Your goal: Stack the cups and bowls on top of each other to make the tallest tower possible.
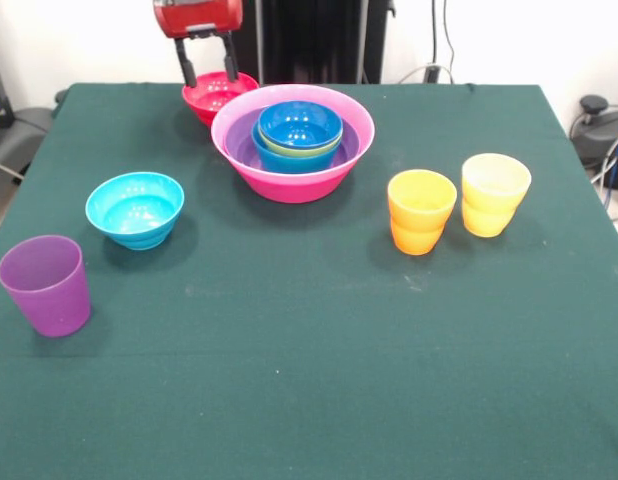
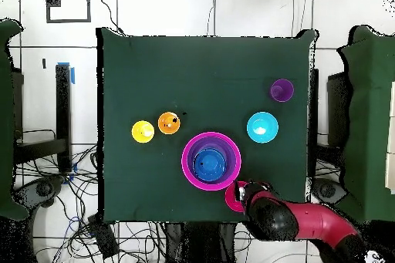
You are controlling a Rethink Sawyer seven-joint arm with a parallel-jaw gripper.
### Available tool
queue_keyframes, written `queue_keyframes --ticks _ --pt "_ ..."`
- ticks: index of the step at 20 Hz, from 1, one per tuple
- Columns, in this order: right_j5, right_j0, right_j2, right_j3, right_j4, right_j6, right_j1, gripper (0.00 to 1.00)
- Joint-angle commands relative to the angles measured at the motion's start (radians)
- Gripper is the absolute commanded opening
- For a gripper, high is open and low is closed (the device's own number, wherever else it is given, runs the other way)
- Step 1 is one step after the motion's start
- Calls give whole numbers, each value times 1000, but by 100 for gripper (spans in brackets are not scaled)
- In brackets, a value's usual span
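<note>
Where the arm comes down at the table's (image 1: 289, 400) far edge:
Pincer: the pincer (image 1: 207, 60) hangs over the small red-pink bowl (image 1: 217, 95), its two dark fingers (image 1: 187, 65) spread apart, one above the bowl's left rim and one over its hollow; released, grasping nothing.
Red-pink bowl: upright on the green cloth, just behind and left of the tower, touching or nearly touching the hot-pink rim; I cannot tell which.
Tower: the hot-pink bowl (image 1: 293, 180) is the base, with the purple bowl (image 1: 239, 143), a mid blue bowl (image 1: 289, 160), the lime green bowl (image 1: 301, 150) and the dark blue bowl (image 1: 300, 123) nested inside, all mouth up; it sits just beside the pincer, to its right in the front view.
Cyan bowl: the cyan bowl (image 1: 135, 209) stands alone, well apart from the pincer.
Cups: the purple cup (image 1: 46, 284) stands near the front left; the orange cup (image 1: 421, 210) and yellow cup (image 1: 495, 193) stand side by side on the right, all upright.
</note>
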Motion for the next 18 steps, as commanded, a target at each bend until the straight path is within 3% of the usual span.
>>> queue_keyframes --ticks 1,18 --pt "136 -6 110 1 18 -77 -60 100" --pt "107 -37 95 -51 -67 -75 42 100"
